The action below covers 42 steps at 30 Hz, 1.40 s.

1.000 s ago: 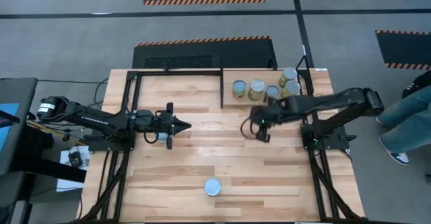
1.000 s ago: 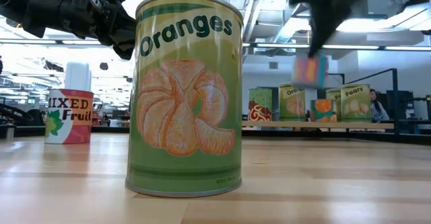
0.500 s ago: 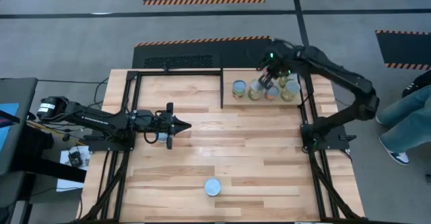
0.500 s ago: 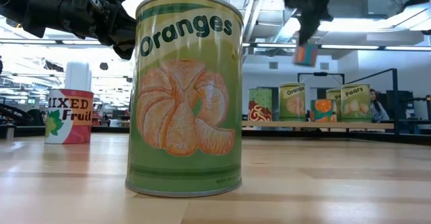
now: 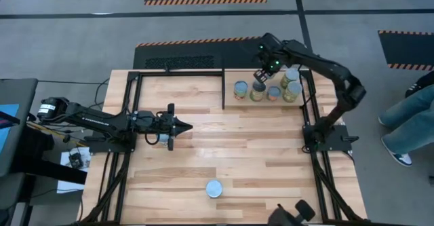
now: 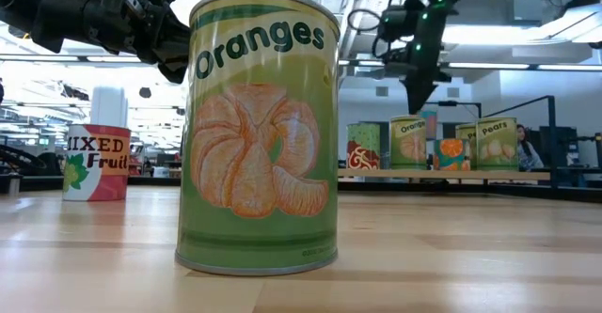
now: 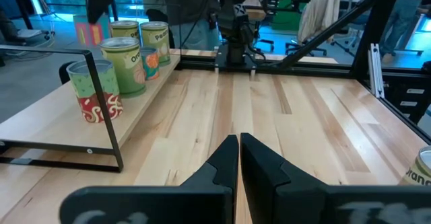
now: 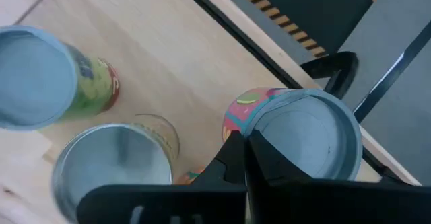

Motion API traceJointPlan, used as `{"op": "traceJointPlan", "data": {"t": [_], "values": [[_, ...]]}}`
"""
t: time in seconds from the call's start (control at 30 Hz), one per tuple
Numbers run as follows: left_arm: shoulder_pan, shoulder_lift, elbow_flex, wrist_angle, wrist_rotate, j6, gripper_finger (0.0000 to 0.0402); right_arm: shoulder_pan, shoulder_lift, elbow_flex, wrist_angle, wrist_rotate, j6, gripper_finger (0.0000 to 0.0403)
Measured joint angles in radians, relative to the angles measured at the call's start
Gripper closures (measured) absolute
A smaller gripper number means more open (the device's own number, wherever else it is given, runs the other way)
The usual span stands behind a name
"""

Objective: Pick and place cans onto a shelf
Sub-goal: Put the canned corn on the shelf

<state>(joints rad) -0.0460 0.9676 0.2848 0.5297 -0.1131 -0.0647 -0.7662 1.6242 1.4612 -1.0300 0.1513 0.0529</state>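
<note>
The right gripper point(image 5: 261, 79) hangs over the back of the shelf point(image 5: 266, 102), its fingers pinched on the rim of a pink-labelled can point(image 8: 296, 140) that it holds above the plywood beside the cans already set there. In the high view these shelved cans point(image 5: 241, 89) stand in a row across the shelf, with two one behind the other at the right end, so the open spot is tight. To place the can well, the arm would best bring it straight down, keeping it upright and clear of the neighbouring tins, and let go only once its base sits flat on the panel; a sideways drift could knock the nearest tin point(image 8: 111, 167) over. The left gripper point(image 5: 184, 126) waits over the middle of the table point(image 5: 271, 178) with its fingers closed together and nothing between them. An oranges can point(image 6: 259, 130) stands alone near the table's front edge, and a mixed fruit tin point(image 6: 97, 163) stands off to the side, both yet to be shelved.
</note>
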Motion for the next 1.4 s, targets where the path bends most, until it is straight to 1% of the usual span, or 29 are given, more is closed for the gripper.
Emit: {"op": "traceJointPlan", "data": {"t": [0.27, 0.43, 0.6, 0.87, 1.03, 1.13, 1.4], "values": [[0.0, 0.0, 0.0, -0.015, 0.0, -0.008, 0.0395, -0.024, 0.068, -0.03, 0.018, -0.006, 0.048, 0.0399], [0.0, 0.0, 0.0, -0.019, 0.0, -0.008, 0.0395, -0.022, 0.064, -0.029, 0.04, -0.001, 0.084, 0.0397], [0.0, 0.0, 0.0, -0.018, 0.0, -0.008, 0.0395, -0.022, 0.065, -0.029, 0.014, -0.004, 0.155, 0.0398], [0.0, 0.0, 0.0, -0.018, 0.0, -0.01, 0.0395, -0.029, 0.069, -0.029, 0.006, -0.012, 0.209, 0.0398], [0.0, 0.0, 0.0, -0.018, 0.0, -0.011, 0.0395, -0.029, 0.105, -0.029, 0.004, -0.012, 0.211, 0.0398], [0.0, 0.0, 0.0, -0.017, 0.0, -0.011, 0.0395, -0.028, 0.127, -0.029, 0.007, 0.009, 0.205, 0.0399], [0.0, 0.0, 0.0, -0.017, 0.0, -0.011, 0.0395, -0.042, 0.131, -0.029, -0.017, 0.008, 0.209, 0.0396]]}}
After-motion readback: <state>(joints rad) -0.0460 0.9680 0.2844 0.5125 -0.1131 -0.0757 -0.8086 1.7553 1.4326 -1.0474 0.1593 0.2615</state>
